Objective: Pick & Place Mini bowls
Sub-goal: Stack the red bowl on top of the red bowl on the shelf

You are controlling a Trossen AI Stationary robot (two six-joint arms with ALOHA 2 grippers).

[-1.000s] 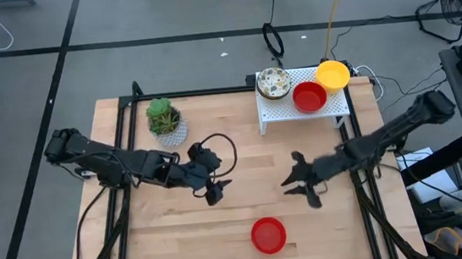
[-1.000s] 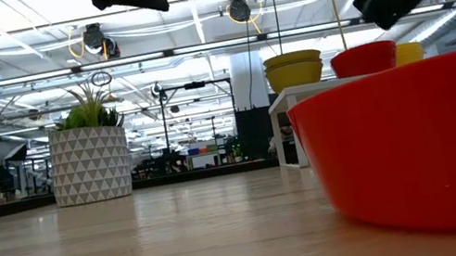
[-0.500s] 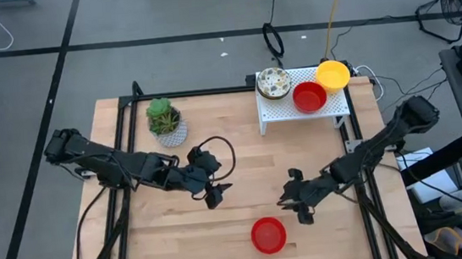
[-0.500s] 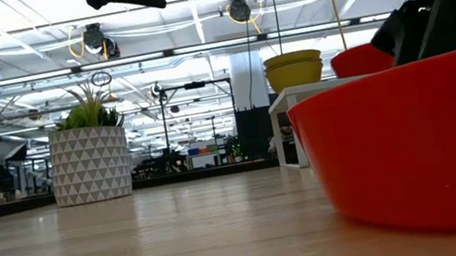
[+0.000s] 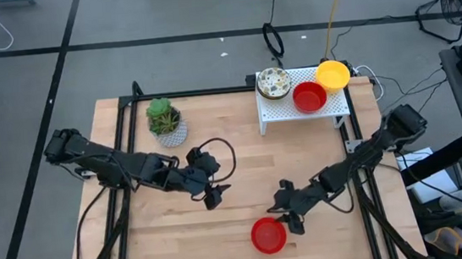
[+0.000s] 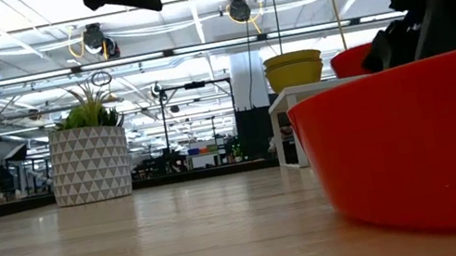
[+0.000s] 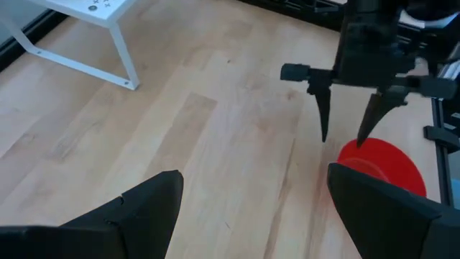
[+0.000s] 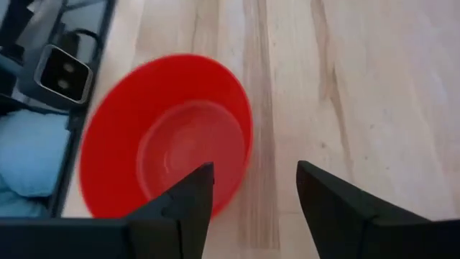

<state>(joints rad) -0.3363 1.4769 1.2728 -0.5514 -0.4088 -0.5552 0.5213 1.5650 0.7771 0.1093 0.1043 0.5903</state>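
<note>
Right gripper [image 5: 286, 216], fingers apart and holding nothing, hangs at the rim of the red bowl [image 5: 268, 235] near the table's [image 5: 243, 162] front edge. Left gripper [image 5: 217, 191] waits open mid-table. Four more bowls sit on the white shelf [image 5: 304, 110]; no writing is readable

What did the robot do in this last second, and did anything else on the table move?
The right end effector swung from the middle of the table down toward the lone red bowl near the front edge, spreading its fingers wider; one fingertip now hangs over the bowl's rim. It holds nothing yet. The left end effector, the plant pot and the bowls on the white shelf stayed put.
</note>
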